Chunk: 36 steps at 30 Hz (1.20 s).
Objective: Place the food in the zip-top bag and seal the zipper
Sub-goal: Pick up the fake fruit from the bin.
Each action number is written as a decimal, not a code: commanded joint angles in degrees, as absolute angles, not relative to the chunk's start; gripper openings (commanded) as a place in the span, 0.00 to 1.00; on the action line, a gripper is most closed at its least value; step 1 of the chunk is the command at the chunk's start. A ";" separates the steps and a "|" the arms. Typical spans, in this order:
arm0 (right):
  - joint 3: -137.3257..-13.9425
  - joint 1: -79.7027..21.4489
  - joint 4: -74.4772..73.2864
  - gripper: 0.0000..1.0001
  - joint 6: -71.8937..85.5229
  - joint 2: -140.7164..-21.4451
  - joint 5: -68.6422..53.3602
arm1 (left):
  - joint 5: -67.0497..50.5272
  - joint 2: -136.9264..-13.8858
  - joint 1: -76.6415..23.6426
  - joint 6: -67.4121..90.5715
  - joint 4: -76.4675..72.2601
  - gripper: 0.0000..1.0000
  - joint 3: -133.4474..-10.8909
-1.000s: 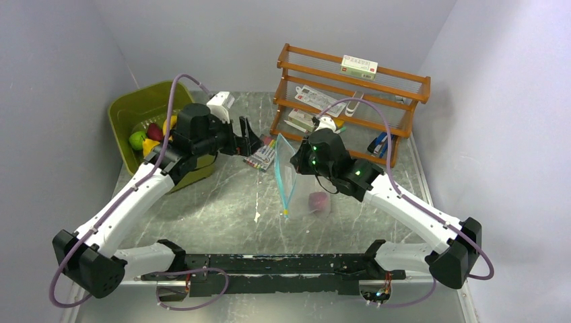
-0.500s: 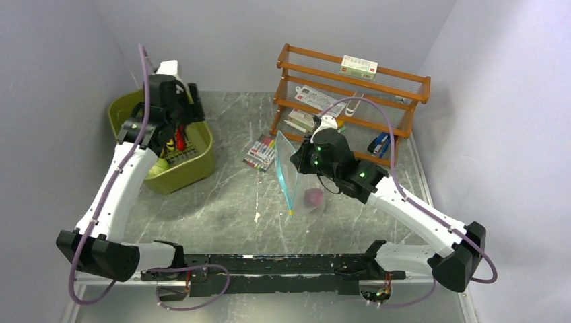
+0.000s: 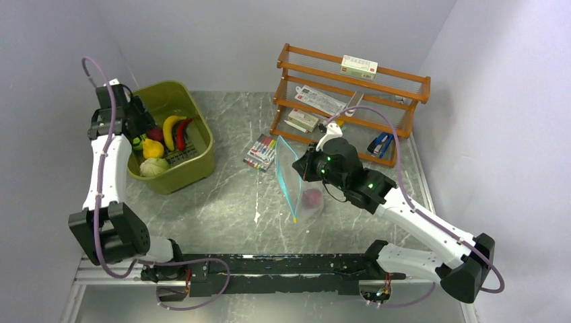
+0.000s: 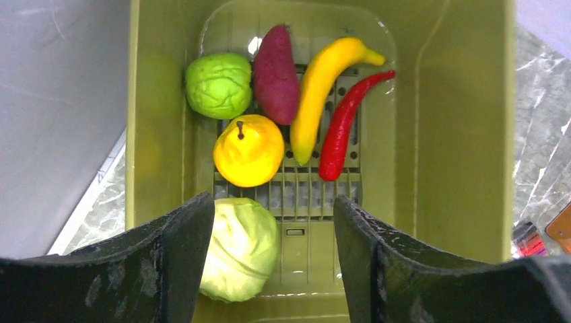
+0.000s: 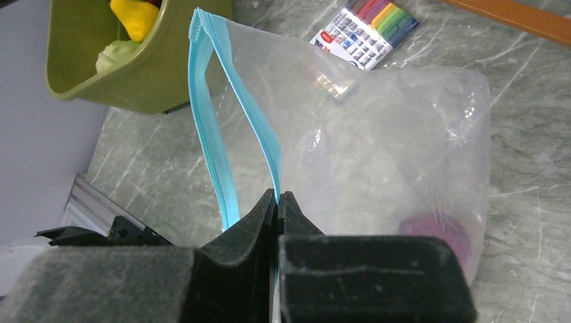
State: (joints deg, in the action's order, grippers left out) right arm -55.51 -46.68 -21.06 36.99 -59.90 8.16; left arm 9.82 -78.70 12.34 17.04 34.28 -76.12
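Note:
The food lies in an olive tub (image 4: 444, 168): a yellow banana (image 4: 323, 94), a red chili (image 4: 343, 128), a purple-red piece (image 4: 275, 74), a green round one (image 4: 219, 84), an orange-yellow one (image 4: 248, 149) and a pale green one (image 4: 242, 249). My left gripper (image 4: 273, 202) hangs open above the tub's left side with nothing between its fingers; from above it (image 3: 138, 122) sits at the tub's left rim. My right gripper (image 5: 277, 195) is shut on the teal zipper (image 5: 212, 148) of the clear zip-top bag (image 5: 377, 148), holding its mouth up and open. A purple piece (image 5: 434, 229) lies inside the bag.
A pack of coloured markers (image 3: 261, 152) lies between the tub (image 3: 195, 168) and the bag (image 3: 299, 185). A wooden rack (image 3: 350, 101) with small items stands at the back right. Grey walls close in on the left, back and right.
My left arm has swung from the middle of the table back to the left, over the tub, and its jaws have narrowed. The right gripper has shifted the bag slightly nearer.

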 commanded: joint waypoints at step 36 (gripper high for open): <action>-54.29 -46.49 -17.18 0.00 35.60 -57.90 8.11 | -3.28 -103.41 23.03 16.92 31.51 0.45 -82.29</action>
State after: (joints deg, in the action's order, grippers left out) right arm -53.76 -46.65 -17.85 35.53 -58.87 7.90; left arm -0.43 -102.61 22.22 17.34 32.36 -80.42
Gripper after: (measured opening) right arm 0.009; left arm 0.438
